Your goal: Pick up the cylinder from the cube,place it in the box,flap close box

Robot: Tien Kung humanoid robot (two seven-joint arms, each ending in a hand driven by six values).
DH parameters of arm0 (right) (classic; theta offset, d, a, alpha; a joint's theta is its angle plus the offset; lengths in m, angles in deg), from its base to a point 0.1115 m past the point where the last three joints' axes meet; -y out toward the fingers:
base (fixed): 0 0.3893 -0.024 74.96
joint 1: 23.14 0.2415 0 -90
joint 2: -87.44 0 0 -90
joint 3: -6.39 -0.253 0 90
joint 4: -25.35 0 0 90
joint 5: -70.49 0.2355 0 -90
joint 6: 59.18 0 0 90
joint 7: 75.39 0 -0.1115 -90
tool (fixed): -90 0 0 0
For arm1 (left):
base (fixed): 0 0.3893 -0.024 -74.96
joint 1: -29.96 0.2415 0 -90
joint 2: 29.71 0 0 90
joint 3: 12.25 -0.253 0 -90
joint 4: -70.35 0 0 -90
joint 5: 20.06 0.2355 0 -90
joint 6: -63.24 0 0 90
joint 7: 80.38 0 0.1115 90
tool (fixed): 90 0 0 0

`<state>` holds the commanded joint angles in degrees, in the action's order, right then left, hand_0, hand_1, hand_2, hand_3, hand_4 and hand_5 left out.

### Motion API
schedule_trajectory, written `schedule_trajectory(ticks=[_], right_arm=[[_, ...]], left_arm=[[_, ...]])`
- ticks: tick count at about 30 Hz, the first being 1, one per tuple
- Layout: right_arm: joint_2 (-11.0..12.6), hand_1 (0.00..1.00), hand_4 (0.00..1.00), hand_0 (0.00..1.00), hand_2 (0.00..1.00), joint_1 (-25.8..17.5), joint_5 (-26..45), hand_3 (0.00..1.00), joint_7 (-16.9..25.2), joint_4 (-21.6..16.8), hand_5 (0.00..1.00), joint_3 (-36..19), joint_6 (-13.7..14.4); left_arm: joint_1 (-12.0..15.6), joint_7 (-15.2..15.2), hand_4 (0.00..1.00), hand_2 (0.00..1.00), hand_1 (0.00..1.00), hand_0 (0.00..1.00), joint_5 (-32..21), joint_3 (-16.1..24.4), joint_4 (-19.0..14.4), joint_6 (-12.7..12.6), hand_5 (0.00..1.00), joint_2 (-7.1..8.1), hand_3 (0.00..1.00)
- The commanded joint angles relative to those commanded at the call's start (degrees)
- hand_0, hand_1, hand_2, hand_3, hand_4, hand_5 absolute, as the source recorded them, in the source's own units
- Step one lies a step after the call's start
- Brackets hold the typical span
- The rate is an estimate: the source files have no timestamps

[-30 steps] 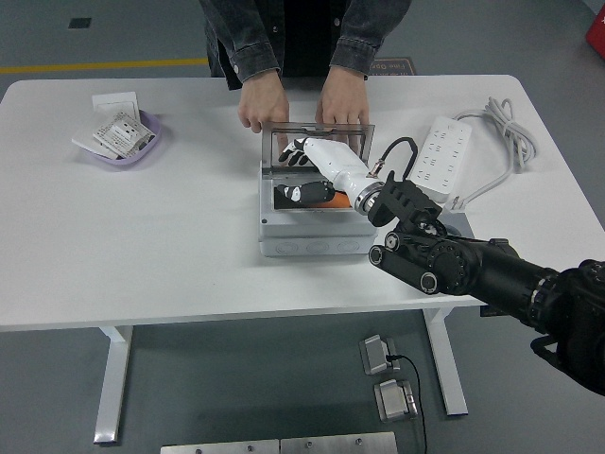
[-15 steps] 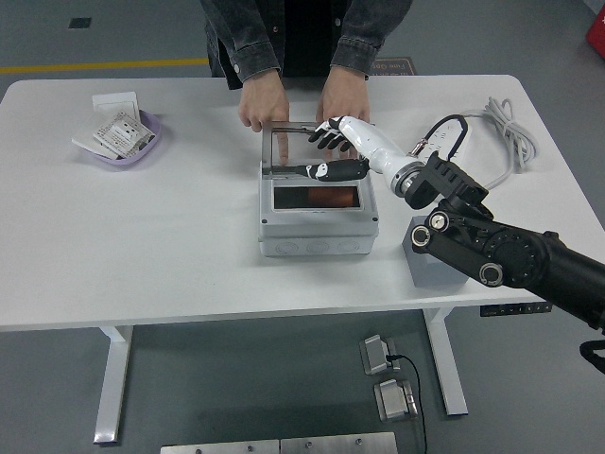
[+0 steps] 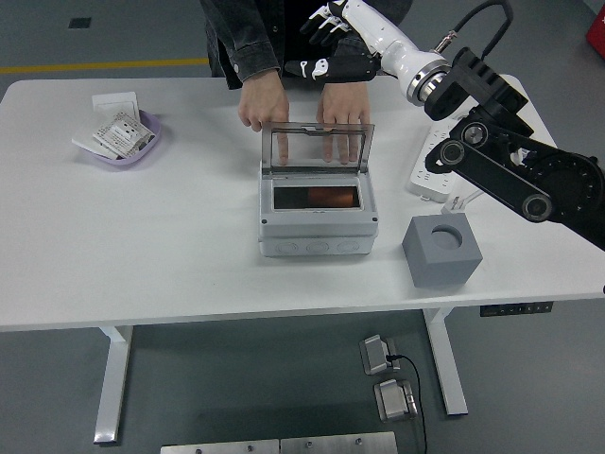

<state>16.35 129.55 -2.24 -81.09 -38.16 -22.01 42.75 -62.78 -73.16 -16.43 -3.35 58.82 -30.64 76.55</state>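
The grey box (image 3: 318, 233) stands mid-table with its clear flap (image 3: 318, 148) upright at the back. Something orange, likely the cylinder (image 3: 328, 197), lies inside the box. The grey cube (image 3: 441, 250) with an empty round hole on top sits to the box's right. My right hand (image 3: 326, 43) is high above the table's far edge, behind the flap, with fingers spread and holding nothing. A person stands at the far side with both hands (image 3: 264, 104) resting on the table just behind the flap. My left arm is out of view.
A purple bowl (image 3: 119, 139) with paper packets sits at the far left. A white power strip (image 3: 440, 156) and its cable (image 3: 506, 128) lie at the right, under my right arm.
My right hand has come out of the box, empty, and risen up and back above the flap. The cube, hidden by my arm before, now shows.
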Motion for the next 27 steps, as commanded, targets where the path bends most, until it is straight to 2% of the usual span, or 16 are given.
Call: schedule_trajectory(ticks=[5, 9, 16, 22, 27], right_arm=[[-3.29, 0.616, 0.936, 0.737, 0.629, 0.54, 3.08, 0.696, 2.39, 6.55, 0.515, 3.8, 0.85], [-5.05, 0.615, 0.935, 0.744, 0.627, 0.36, 5.46, 0.697, 4.12, 11.32, 0.517, 5.83, 1.85], [-7.03, 0.619, 0.941, 0.745, 0.625, -1.3, 8.45, 0.698, 7.19, 16.32, 0.529, 8.61, 3.73], [-7.38, 0.617, 0.943, 0.744, 0.622, -3.0, 8.74, 0.707, 7.51, 16.56, 0.537, 10.66, 4.37], [-5.68, 0.616, 0.94, 0.744, 0.618, -4.8, 7.07, 0.699, 7.06, 13.36, 0.544, 11.43, 4.64]], left_arm=[[-0.27, -0.02, 0.631, 0.605, 0.651, 0.63, -0.09, -0.26, -0.05, -0.01, 0.147, -0.02, 0.626], [-0.41, 0.0, 0.63, 0.605, 0.65, 0.63, -0.29, -0.75, -0.05, -0.01, 0.146, -0.06, 0.625], [-0.86, -0.02, 0.63, 0.604, 0.65, 0.63, 0.57, -0.28, -0.28, -0.1, 0.146, 0.03, 0.626], [-0.98, -0.04, 0.631, 0.604, 0.65, 0.63, 1.24, 0.29, -0.44, -0.14, 0.148, -0.1, 0.625], [-0.86, -0.02, 0.633, 0.605, 0.651, 0.63, 1.18, 0.46, -0.37, -0.12, 0.149, -0.09, 0.626]])
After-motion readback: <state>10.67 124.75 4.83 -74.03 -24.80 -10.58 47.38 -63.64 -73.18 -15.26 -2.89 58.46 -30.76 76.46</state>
